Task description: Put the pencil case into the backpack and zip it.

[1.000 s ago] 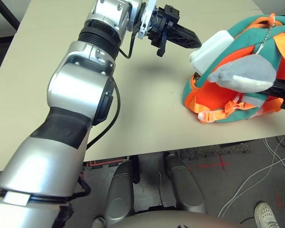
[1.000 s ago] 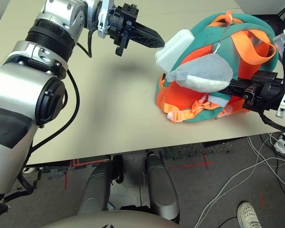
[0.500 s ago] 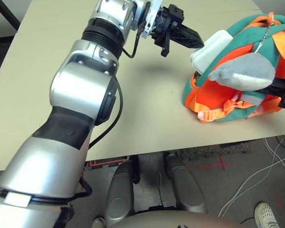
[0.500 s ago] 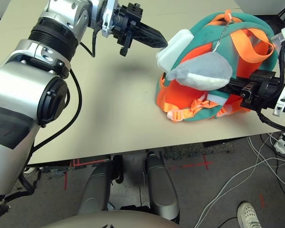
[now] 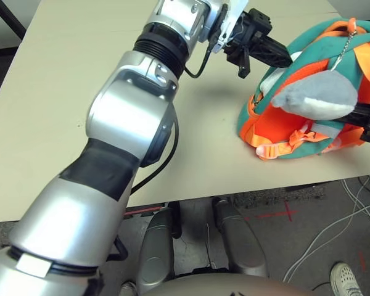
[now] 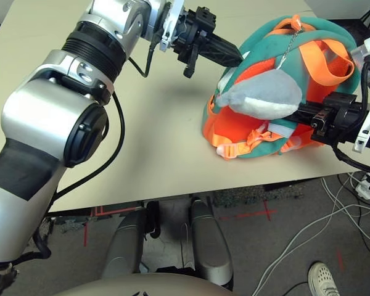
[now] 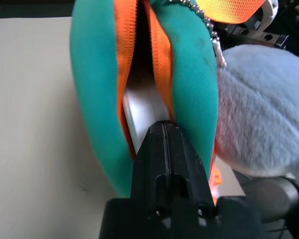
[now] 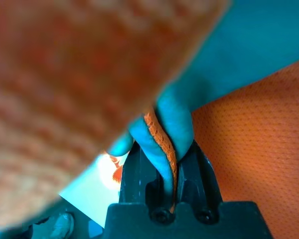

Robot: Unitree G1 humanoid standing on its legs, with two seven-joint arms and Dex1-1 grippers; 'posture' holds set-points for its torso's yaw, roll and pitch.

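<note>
White pencil case [image 7: 142, 107] mostly inside backpack [image 5: 308, 68], upper right | my left gripper [image 7: 163, 132] together, pushing | right gripper [image 8: 162, 157] clamped on backpack edge | risk: case jams against zipper trim.

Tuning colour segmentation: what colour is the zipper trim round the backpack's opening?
Orange, against the teal backpack shell. The left wrist view shows it best, framing the white pencil case.

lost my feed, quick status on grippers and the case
Left gripper shut, tips against pencil case in backpack opening. Right gripper shut on backpack fabric. Case mostly in, zipper unzipped. Shark charm beside opening.
</note>
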